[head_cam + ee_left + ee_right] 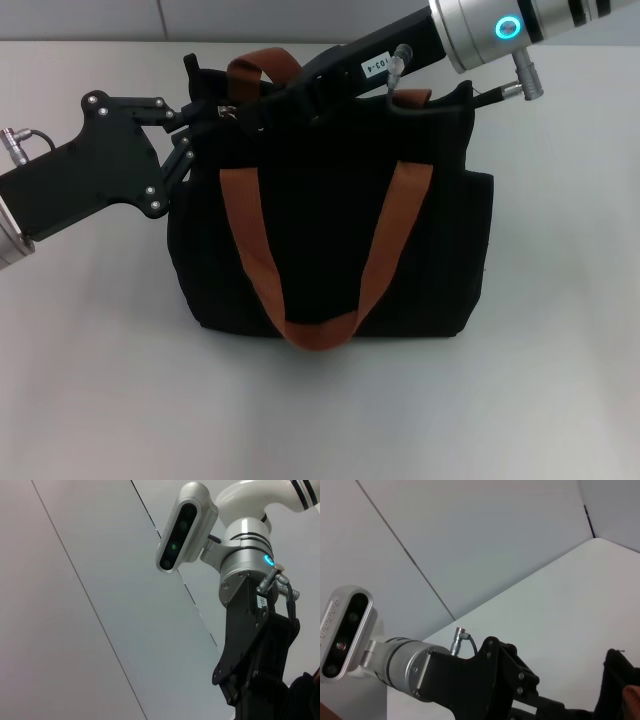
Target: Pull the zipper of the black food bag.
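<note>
The black food bag (330, 215) stands upright in the middle of the white table, and its front orange-brown strap (318, 330) hangs down in a loop. My left gripper (192, 128) comes in from the left and meets the bag's upper left corner. Reaching from the upper right, my right gripper (262, 104) lies along the bag's top edge beside the rear strap (262, 66). Both gripper tips merge with the black fabric. The zipper is hidden behind them. In the left wrist view I see the right arm (252, 645) and a bit of bag (306, 695).
The white table (560, 380) spreads around the bag on all sides. A grey wall (200, 20) runs behind it. The right wrist view shows the left arm's black gripper body (470, 680) and the bag's corner (620, 677).
</note>
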Tool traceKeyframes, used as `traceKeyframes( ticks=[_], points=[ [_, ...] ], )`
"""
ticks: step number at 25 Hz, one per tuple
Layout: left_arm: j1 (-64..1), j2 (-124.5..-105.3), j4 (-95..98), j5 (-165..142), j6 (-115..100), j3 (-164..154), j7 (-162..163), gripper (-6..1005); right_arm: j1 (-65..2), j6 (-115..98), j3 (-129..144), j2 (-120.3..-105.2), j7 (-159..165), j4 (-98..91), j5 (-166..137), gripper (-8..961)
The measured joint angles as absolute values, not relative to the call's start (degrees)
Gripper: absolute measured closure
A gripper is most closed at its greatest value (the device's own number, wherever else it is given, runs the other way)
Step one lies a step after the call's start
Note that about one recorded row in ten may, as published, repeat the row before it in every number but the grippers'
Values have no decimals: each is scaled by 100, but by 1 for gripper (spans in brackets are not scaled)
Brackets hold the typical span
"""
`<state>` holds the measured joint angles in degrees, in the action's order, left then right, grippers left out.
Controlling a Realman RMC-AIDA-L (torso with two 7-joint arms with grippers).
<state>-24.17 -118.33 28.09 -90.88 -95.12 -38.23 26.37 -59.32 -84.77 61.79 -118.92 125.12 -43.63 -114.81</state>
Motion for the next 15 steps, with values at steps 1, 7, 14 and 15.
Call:
traceKeyframes(
  ticks=[1, 7, 14, 15],
  points=[
    [-2417, -11831, 2809, -9088, -9512, -3823, 2637, 931, -5932, -8477, 6179, -11892, 12512, -4363, -11481, 953],
    [-2416, -11830, 2808, -9088, -9513, -3823, 2637, 931, -5902, -8466, 6179, -11892, 12518, -4370, -11499, 953],
    [-2416, -11835, 2804, -9088, -9518, -3823, 2637, 931, -5873, -8457, 6185, -11899, 12527, -4370, -11521, 953],
    [-2417, -11836, 2803, -9088, -9518, -3823, 2637, 931, -5851, -8455, 6187, -11900, 12539, -4369, -11523, 953]
  ],
)
